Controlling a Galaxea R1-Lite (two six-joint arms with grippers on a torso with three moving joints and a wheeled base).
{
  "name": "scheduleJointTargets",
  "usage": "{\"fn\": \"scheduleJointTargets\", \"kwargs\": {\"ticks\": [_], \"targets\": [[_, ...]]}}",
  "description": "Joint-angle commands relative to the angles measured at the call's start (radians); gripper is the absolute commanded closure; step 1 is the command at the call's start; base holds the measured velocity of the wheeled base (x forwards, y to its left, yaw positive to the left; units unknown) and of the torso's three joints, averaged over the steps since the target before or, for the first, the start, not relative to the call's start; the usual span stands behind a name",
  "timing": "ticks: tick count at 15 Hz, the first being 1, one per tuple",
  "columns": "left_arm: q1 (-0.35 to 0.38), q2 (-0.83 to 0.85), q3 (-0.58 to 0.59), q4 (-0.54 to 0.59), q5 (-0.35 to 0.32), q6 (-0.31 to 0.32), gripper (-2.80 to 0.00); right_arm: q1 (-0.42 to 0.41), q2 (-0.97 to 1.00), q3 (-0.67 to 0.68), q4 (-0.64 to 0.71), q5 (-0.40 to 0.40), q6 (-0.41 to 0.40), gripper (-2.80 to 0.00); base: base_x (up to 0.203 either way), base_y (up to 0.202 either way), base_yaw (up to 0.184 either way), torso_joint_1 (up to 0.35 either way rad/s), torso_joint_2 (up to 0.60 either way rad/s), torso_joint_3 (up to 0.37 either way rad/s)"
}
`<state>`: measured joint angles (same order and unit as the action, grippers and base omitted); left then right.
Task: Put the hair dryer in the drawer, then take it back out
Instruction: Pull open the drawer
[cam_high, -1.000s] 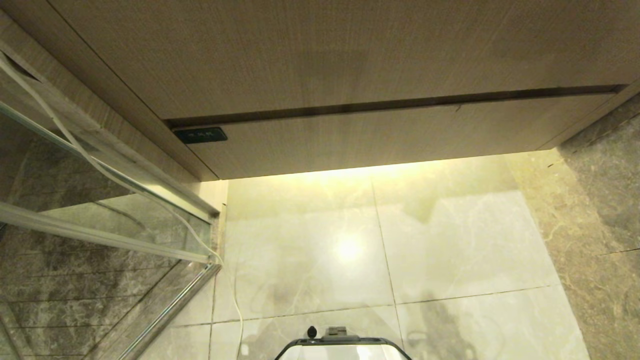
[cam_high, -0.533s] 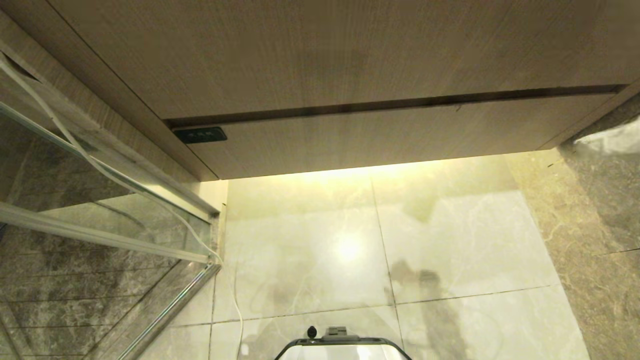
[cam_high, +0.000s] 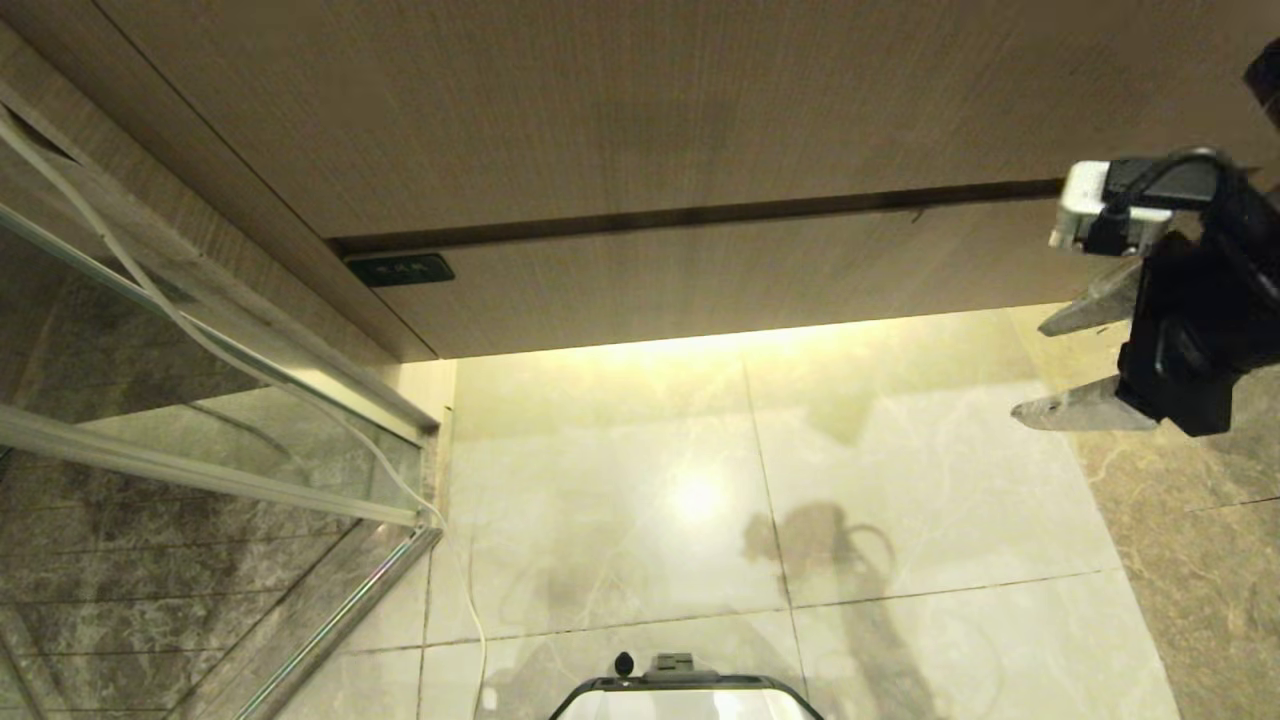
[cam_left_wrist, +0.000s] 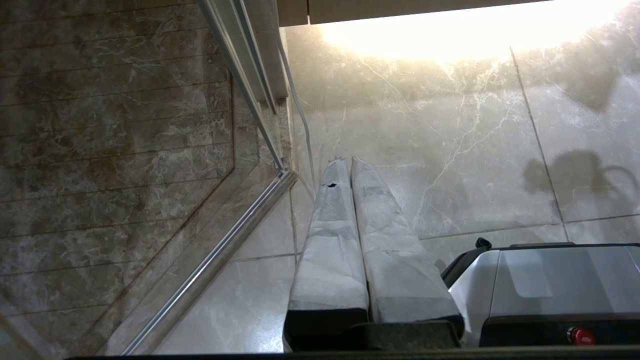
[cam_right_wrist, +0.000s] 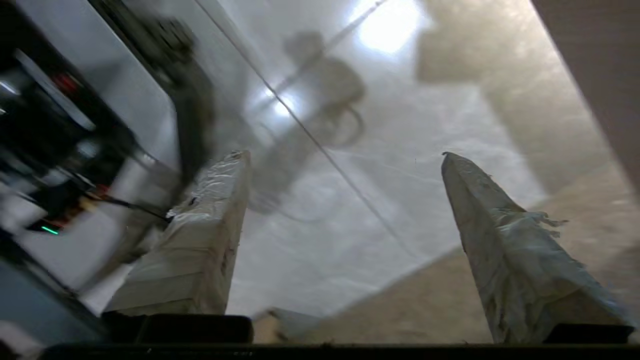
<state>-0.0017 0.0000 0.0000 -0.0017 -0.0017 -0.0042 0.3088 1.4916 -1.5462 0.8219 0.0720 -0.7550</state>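
The drawer (cam_high: 750, 275) is the low light-wood front under the taller wood panel, and it is pushed in flush. The hair dryer is out of view. My right gripper (cam_high: 1030, 372) hangs at the right edge of the head view, level with the drawer's right end and above the floor; it is open. In the right wrist view the right gripper (cam_right_wrist: 345, 155) has only blurred floor between its fingers. My left gripper (cam_left_wrist: 345, 162) is shut, parked low over the floor tiles beside the robot base (cam_left_wrist: 550, 280).
A glass shower door with a metal frame (cam_high: 210, 400) stands at the left, with a white cord (cam_high: 330, 425) running down it. A small black panel (cam_high: 400, 270) sits at the drawer's left end. Darker marble (cam_high: 1200, 520) borders the pale floor tiles (cam_high: 650, 500) on the right.
My right arm has swung into the head view from the right edge, where a second ago nothing of it showed. Its shadow has grown on the floor tiles.
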Motion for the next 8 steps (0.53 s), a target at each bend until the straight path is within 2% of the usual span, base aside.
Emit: {"fn": "scheduleJointTargets", "kwargs": {"ticks": [1, 2, 4, 5, 6, 8], "targets": [[0.0, 0.0, 0.0, 0.0, 0.0, 0.0, 0.0, -0.014, 0.02, 0.1, -0.159, -0.02, -0.078, -2.8, 0.0, 0.0, 0.0, 0.0, 0.0, 0.0], [0.0, 0.0, 0.002, 0.0, 0.002, 0.0, 0.0, -0.024, 0.03, 0.189, -0.319, -0.028, -0.122, -2.8, 0.0, 0.0, 0.0, 0.0, 0.0, 0.0], [-0.001, 0.0, 0.002, 0.0, 0.0, 0.0, 0.0, -0.057, 0.066, 0.339, -0.742, -0.027, -0.27, -2.8, 0.0, 0.0, 0.0, 0.0, 0.0, 0.0], [-0.001, 0.0, 0.002, 0.0, 0.0, 0.0, 0.0, -0.076, 0.085, 0.386, -0.851, -0.024, -0.339, -2.8, 0.0, 0.0, 0.0, 0.0, 0.0, 0.0], [-0.001, 0.0, 0.002, 0.0, 0.0, 0.0, 0.0, -0.091, 0.099, 0.406, -0.891, -0.021, -0.379, -2.8, 0.0, 0.0, 0.0, 0.0, 0.0, 0.0], [0.0, 0.0, 0.002, 0.0, 0.0, 0.0, 0.0, -0.105, 0.113, 0.421, -0.946, -0.005, -0.399, -2.8, 0.0, 0.0, 0.0, 0.0, 0.0, 0.0]]}}
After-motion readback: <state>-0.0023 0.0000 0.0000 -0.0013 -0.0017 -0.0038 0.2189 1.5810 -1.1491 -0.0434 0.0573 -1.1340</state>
